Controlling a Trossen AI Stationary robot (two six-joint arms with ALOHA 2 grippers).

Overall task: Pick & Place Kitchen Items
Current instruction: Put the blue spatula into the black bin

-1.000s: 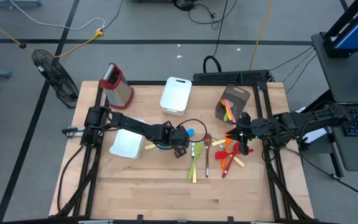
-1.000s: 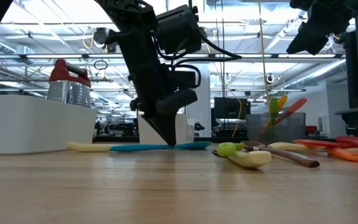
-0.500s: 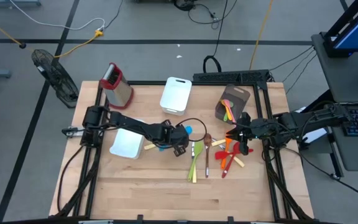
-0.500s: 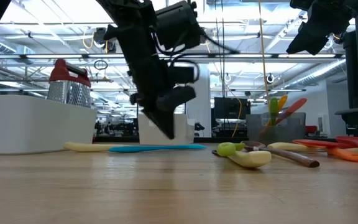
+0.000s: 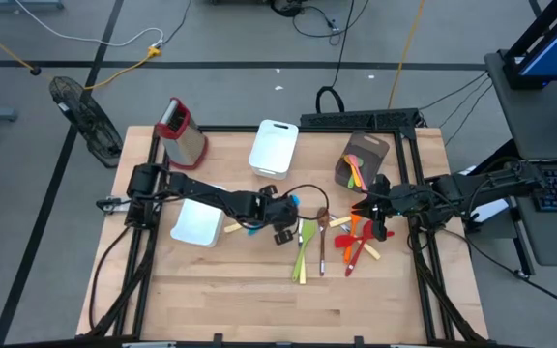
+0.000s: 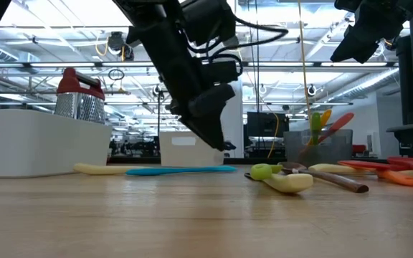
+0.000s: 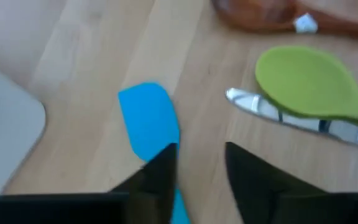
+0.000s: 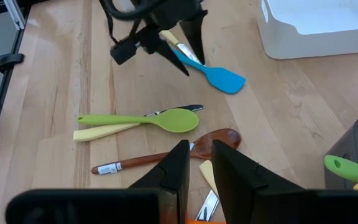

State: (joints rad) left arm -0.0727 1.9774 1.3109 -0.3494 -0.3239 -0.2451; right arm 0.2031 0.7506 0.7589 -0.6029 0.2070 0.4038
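The step in hand looks like a pick of the blue spatula (image 5: 259, 227), which lies flat on the tabletop (image 5: 230, 300) near the middle of the high view, its blue handle running toward the white tray (image 5: 197, 223) at centre left. The left gripper (image 6: 215, 135) hangs just above it with its fingers spread apart and nothing between them; in the low view the tips are clear of the wood, over the spatula's blade end at mid-frame. By my reading the next move calls for lowering with one finger on each side of the thin blade or neck, then closing squarely, since so flat a thing could slide out.

The right gripper (image 8: 197, 163) waits at centre right of the high view, above the red and orange utensils (image 5: 361, 242); its fingers stand narrowly parted and hold nothing.

The low view alone shows the gap between the left fingertips and the tabletop. The left wrist view shows one finger overlapping the blade's edge, and the green spoon (image 7: 309, 84) lying across a metal piece of cutlery (image 7: 291, 115) just beside. The right wrist view shows the brown wooden spoon (image 8: 166, 155) below the green one
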